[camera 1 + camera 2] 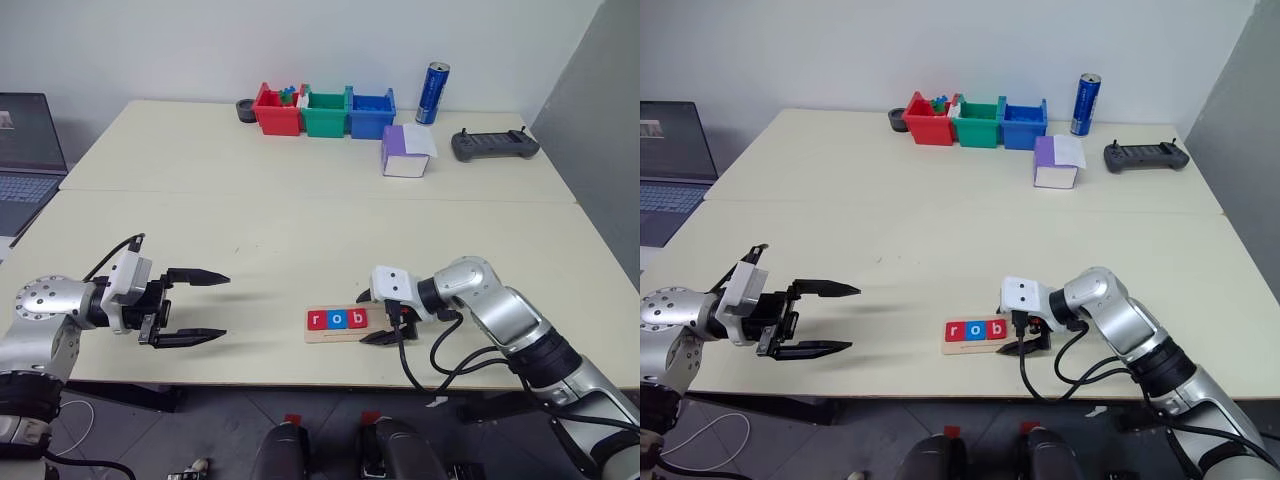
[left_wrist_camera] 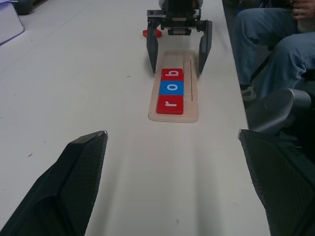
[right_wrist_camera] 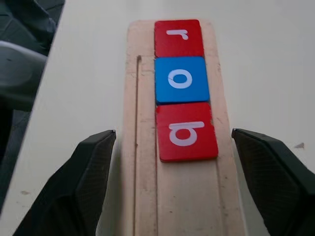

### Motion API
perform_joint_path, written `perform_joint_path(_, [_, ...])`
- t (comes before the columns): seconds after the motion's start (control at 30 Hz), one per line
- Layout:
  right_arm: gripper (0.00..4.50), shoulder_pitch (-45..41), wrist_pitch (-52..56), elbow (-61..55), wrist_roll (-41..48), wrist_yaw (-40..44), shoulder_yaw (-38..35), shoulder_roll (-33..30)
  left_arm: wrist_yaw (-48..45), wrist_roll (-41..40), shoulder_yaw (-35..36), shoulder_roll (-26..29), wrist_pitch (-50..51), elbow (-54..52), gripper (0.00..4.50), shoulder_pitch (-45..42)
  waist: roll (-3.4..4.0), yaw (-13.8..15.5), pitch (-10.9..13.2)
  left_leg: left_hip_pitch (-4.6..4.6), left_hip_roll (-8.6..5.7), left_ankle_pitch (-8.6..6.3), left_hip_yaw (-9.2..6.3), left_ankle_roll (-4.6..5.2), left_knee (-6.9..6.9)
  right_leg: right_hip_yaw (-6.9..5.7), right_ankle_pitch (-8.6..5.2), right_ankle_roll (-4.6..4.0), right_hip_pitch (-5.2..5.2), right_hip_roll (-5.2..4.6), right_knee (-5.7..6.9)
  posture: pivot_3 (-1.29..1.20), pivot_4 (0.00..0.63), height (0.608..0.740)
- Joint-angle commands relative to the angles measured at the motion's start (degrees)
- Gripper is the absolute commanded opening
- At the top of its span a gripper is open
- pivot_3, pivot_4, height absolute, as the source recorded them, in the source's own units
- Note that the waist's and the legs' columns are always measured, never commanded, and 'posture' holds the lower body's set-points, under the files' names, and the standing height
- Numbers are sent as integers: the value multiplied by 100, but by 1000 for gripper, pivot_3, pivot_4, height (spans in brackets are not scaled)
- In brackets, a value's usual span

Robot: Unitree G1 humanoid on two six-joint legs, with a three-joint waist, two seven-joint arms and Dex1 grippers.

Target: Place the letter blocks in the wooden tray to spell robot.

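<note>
While we look down, we see a big pale table [image 1: 300,200] by a white wall. Near its front edge lies the wooden tray [image 1: 345,335]. Three letter blocks [image 1: 337,319] sit in it: red r, blue o, red b. Our right gripper [image 3: 172,147] is wide open, a finger on each side of the tray, holding nothing. Our left gripper [image 1: 205,305] is open too, well away from the tray.

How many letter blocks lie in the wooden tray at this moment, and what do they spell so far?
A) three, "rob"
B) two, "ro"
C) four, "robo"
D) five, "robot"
A: the wooden tray holds a red r, a blue o and a red b in a row, with the rest of the tray bare between the open right gripper fingers.
</note>
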Motion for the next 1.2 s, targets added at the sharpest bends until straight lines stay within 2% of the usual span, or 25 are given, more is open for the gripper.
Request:
perform_joint_path(0.03, [3802, 75, 410, -593, 456, -194, -779, -180, -37, -30, 37, 17, -62, 7, 4500, -132, 0, 3, 0, 0, -1, 0, 0, 0, 0, 0, 0, 0, 0, -1, 0, 0, 150, 740])
perform_joint_path(0.13, [3802, 345, 1128, -1300, 976, -589, -1747, -379, -37, -22, -12, 7, -89, 59, 4500, -178, 0, 8, 0, -1, -2, 0, 0, 0, 0, 0, 0, 0, 0, -3, 0, 0, 150, 740])
perform_joint_path(0.3, [3802, 1217, 2210, -2020, 1547, -1979, -3591, -43, -37, -30, -137, -10, -148, 171, 4500, -278, -3, 17, -2, 0, -2, 0, -3, -1, -3, -1, 0, 0, 2, -4, -3, 0, 150, 740])
perform_joint_path(0.47, [3802, 2426, 2159, -2281, 1351, -3111, -4249, 375, -37, -51, -330, -26, -193, 300, 4500, -465, -2, 40, -2, 0, -4, 0, 0, 0, -4, 1, 0, -1, 2, -6, -2, 0, 150, 740])
perform_joint_path(0.57, [3802, 2692, 2077, -2413, 1420, -3473, -4298, 605, -37, -65, -445, 2, -214, 389, 4500, -599, 1, -18, 0, 3, -3, 0, 3, 0, -4, 3, 0, 1, 0, -5, 4, 0, 150, 740])
perform_joint_path(0.73, [3802, 2677, 1681, -1918, 1121, -3921, -3903, 687, -37, -71, -607, 22, -289, 521, 4500, -789, 2, -22, -1, 7, 0, 0, 0, 0, -5, 3, 0, 2, 2, 2, 4, 0, 150, 740])
perform_joint_path(1.13, [3802, 2653, 1075, -1004, 804, -4386, -3238, 818, -37, -135, -529, 66, -336, 445, 4500, -619, 0, -12, -2, 3, -2, 0, 2, 1, -5, 6, 0, 2, 1, 1, -1, 0, 150, 740])
perform_joint_path(1.2, [3433, 2652, 1014, -910, 790, -4421, -3198, 830, -37, -132, -508, 61, -332, 444, 4500, -614, 0, -13, -2, 3, -2, 0, 1, 1, -5, 5, 0, 2, 2, 1, -1, 0, 150, 740])
